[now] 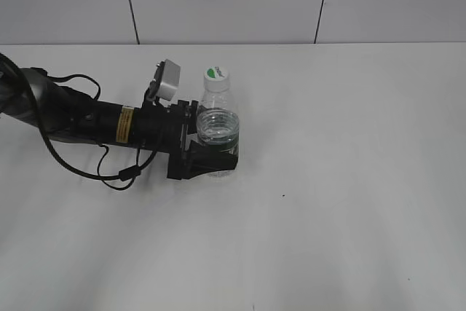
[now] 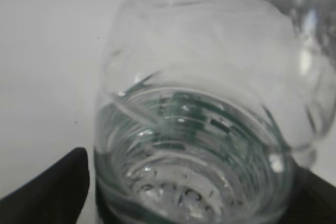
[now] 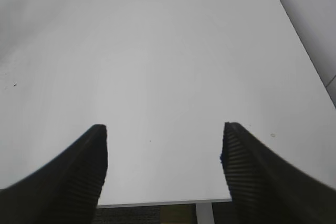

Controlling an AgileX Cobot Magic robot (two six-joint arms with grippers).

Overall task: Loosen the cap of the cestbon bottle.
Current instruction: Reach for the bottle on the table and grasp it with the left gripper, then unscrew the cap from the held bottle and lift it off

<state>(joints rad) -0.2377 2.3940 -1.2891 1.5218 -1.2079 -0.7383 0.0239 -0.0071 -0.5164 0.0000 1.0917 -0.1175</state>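
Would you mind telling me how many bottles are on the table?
1: the bottle stands left of centre on the table, inside the left claw. Nothing suggests another hidden.

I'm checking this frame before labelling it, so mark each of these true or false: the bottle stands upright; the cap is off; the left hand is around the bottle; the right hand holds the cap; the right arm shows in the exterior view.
1. The cestbon bottle stands upright on the table. True.
2. The cap is off. False: it sits on top of the bottle.
3. The left hand is around the bottle's lower body. True: its dark fingers flank the bottle in the left wrist view.
4. The right hand holds the cap. False: it is open with only bare table between its fingers.
5. The right arm shows in the exterior view. False: only the left arm is there.
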